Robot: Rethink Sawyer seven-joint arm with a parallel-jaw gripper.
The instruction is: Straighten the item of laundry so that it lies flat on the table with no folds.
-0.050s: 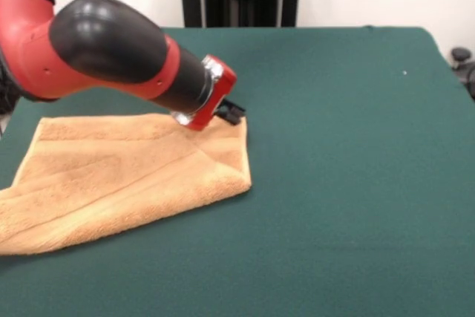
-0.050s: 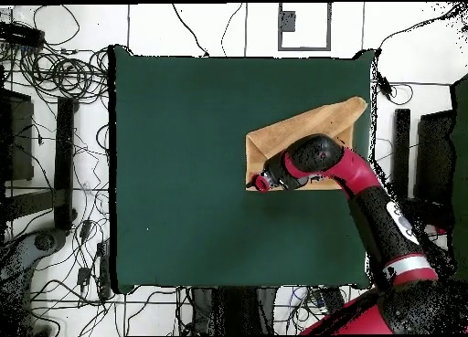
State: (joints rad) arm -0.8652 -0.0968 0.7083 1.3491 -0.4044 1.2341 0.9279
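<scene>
Clearly the towel [image 1: 126, 176] is the landmark, so everything is placed against it. It lies on the table [image 1: 349, 183] toward the left side of the front view, its left corner reaching the picture's edge, and seen from overhead it sits close to one table edge with a corner reaching toward a table corner. It is not flat: a diagonal crease runs across it and one portion looks doubled over the rest, so the outline is an uneven quadrilateral rather than a square.

Moving rightward along the towel, the red and black arm [image 1: 104, 46] crosses above its upper edge and ends at the towel's upper right corner. The gripper [image 1: 230, 113] is down at that corner, closed on the cloth. Its dark tips are small and partly hidden behind the red wrist, so I cannot tell how much cloth they have between them.

To the right of the towel the green table is bare.

As a judgement, the step in hand is dragging the whole towel across the table by its upper right corner. The next move would call for keeping the pinch on the corner and a further low pull to the right and back, so the whole towel slides along with the fold still in it.
</scene>
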